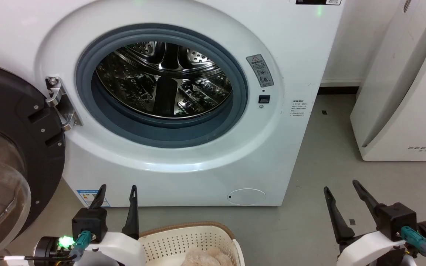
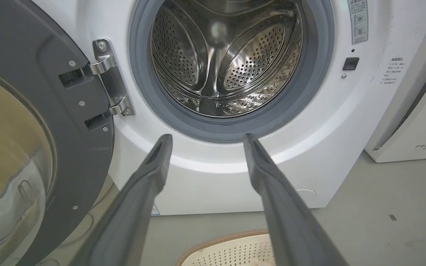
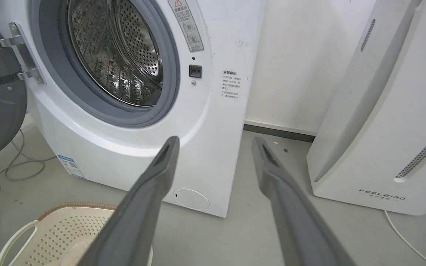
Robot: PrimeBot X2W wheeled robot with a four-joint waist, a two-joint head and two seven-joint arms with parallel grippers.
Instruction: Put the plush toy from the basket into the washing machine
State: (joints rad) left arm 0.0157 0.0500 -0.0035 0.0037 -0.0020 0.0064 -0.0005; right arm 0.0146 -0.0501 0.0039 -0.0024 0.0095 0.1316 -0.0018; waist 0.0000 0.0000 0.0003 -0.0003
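Left arm is carried low, with its pale forearm level and its dark fingers pointed up and forward at the washing machine [image 1: 183, 162]. The left gripper [image 1: 118, 188] is spread wide; nothing is held or touched.

Right arm is posed the same way on the other side. The right gripper [image 1: 340, 186] is also parted wide and empty, with its fingers canted slightly inward.

The basket [image 1: 198, 226] is seen just beside and below the left gripper's wrist, on its inner side, on the floor [image 1: 309, 192] in front of the washer. The plush toy [image 1: 205, 256] is lying inside the basket, below and behind both sets of fingertips and nearer the left gripper.

Ahead of and above the left gripper, the porthole is ringed by the grey gasket [image 1: 87, 92], with the steel drum [image 1: 142, 85] exposed behind it. The door [image 1: 13, 122] is swung fully open on the left gripper's outer side, its dark frame close by there.

Bare floor is seen ahead of the right gripper. The washer's corner is ahead on its inner side, and the slanted white appliance [image 1: 401, 111] is ahead on its outer side. A clear gap is left between them.
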